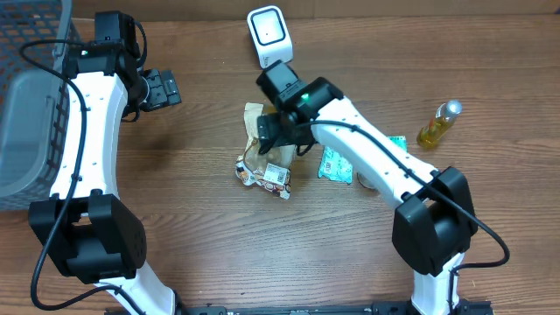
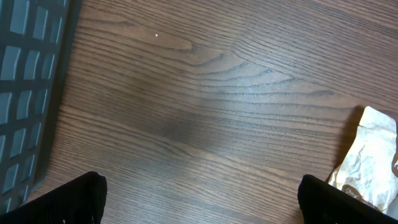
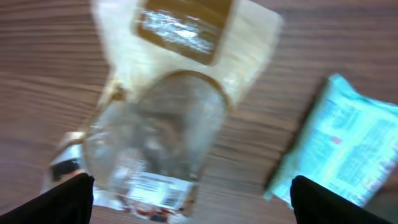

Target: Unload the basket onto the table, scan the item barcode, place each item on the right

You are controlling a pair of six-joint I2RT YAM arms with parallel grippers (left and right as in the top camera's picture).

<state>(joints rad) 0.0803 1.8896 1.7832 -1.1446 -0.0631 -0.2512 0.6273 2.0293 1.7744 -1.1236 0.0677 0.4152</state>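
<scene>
A crumpled tan and clear snack bag [image 1: 265,168] lies on the wooden table, with a white barcode label [image 3: 158,186] near its lower end. The white scanner [image 1: 268,33] stands at the back centre. My right gripper [image 1: 282,131] hovers just above the bag's upper part. In the blurred right wrist view the right gripper [image 3: 193,202] is open, its fingers wide apart, and the bag [image 3: 174,106] lies below them, touched by neither. My left gripper [image 1: 163,88] is open over bare wood at the back left; the bag's edge [image 2: 372,155] shows at the right of its view.
A teal packet [image 1: 336,163] lies right of the bag; the same teal packet [image 3: 348,149] shows in the right wrist view. A small bottle of yellow liquid [image 1: 439,123] stands at the right. A grey basket [image 1: 26,96] fills the left edge; the same basket [image 2: 25,93] shows beside the left gripper.
</scene>
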